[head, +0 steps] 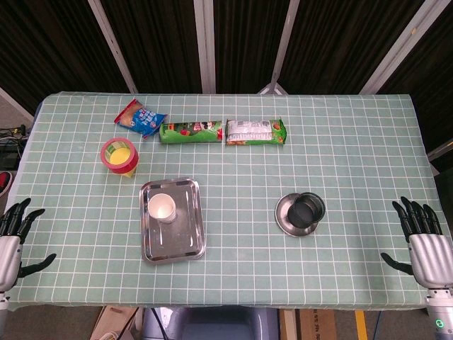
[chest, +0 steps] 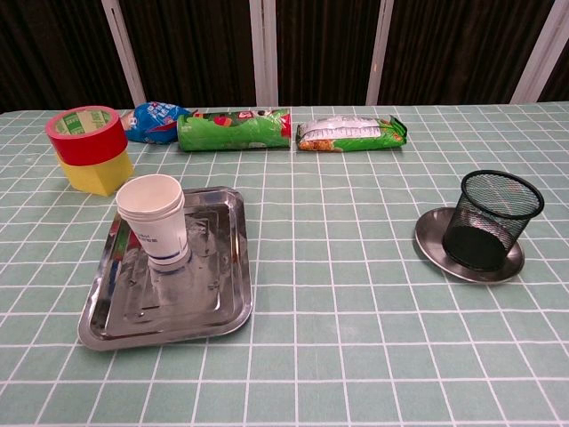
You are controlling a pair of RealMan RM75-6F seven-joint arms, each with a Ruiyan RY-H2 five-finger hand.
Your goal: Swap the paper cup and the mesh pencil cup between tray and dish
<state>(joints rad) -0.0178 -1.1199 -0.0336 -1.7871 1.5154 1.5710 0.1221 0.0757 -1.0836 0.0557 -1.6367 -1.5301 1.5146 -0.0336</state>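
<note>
A white paper cup (head: 162,207) (chest: 154,220) stands upright in the far part of the steel tray (head: 177,237) (chest: 218,302), left of centre. A black mesh pencil cup (head: 308,209) (chest: 492,221) stands upright on the round metal dish (head: 285,216) (chest: 428,245) to the right. My left hand (head: 14,237) hovers at the table's near left edge, fingers apart, holding nothing. My right hand (head: 425,244) hovers at the near right edge, also open and empty. Neither hand shows in the chest view.
A red tape roll on a yellow block stands behind the tray. Along the far side lie a blue snack bag (head: 140,117) (chest: 156,121), a green packet (head: 191,132) (chest: 233,129) and a green-white packet (head: 255,132) (chest: 351,132).
</note>
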